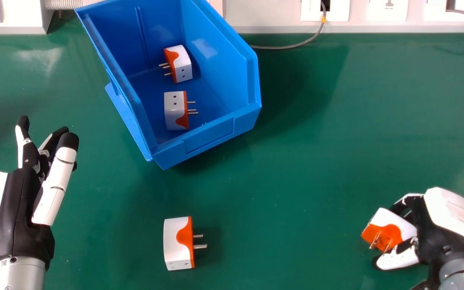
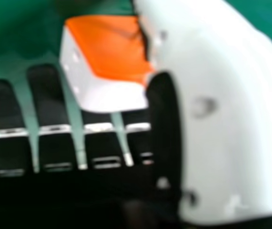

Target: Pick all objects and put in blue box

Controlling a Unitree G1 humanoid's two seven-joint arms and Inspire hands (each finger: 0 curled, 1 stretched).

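The right hand (image 1: pixel 429 231), low at the right of the head view, is closed on an orange-and-white plug adapter (image 1: pixel 389 231), pinched between thumb and fingers. The adapter's prongs point toward the robot's near side; whether it touches the tabletop (image 1: pixel 316 161) cannot be told. From this hand, the blue box (image 1: pixel 212 139) lies well apart, forward and to the left, so the next move likely calls for a lift and a long diagonal carry over its near rim. A loose adapter (image 1: pixel 177 243) sits on the tabletop between the two hands, nearer the robot than the box. Two more adapters (image 1: pixel 181 64) lie inside the box. The left hand (image 1: pixel 16 209), relaxed and empty, is closer to the box.
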